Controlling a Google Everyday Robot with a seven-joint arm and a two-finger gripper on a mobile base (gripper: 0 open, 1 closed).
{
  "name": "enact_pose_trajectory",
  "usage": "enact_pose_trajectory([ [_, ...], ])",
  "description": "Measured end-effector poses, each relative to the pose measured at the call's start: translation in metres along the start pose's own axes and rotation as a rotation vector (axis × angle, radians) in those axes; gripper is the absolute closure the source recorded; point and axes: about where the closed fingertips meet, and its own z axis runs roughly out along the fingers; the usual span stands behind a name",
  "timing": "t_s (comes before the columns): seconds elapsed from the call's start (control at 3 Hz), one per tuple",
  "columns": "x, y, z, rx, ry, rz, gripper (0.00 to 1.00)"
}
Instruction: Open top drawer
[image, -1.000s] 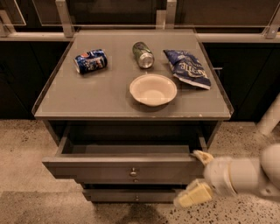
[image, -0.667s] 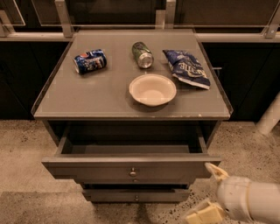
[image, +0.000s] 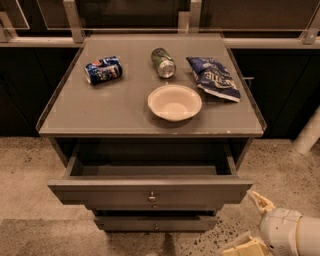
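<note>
The top drawer (image: 150, 190) of the grey-brown cabinet stands pulled out. Its wide front carries a small round metal knob (image: 152, 197) at centre, and its plain grey inside (image: 150, 169) looks empty. My gripper (image: 252, 224) is at the lower right, below and right of the drawer's right corner and apart from it. Its two cream fingers (image: 261, 201) are spread and hold nothing.
On the cabinet top (image: 120, 107) lie a crushed blue can (image: 103, 69), a green can (image: 163, 62) on its side, a blue chip bag (image: 213, 77) and a white bowl (image: 174, 102). A lower drawer (image: 155, 223) is shut. A white post (image: 307, 135) stands at right.
My gripper has drawn back from the drawer's right front corner, down and to the right. The drawer has stayed pulled out.
</note>
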Motion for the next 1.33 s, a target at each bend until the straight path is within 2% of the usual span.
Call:
enact_pose_trajectory([
  [0.33,-0.018,-0.005,0.015,-0.023,0.011,-0.044,0.00],
  [0.67,-0.044,-0.007,0.051,-0.091,0.026,-0.106,0.00],
  [1.0,-0.047,-0.009,0.053,-0.094,0.022,-0.109,0.00],
  [1.33,-0.064,-0.015,0.066,-0.113,0.021,-0.142,0.00],
])
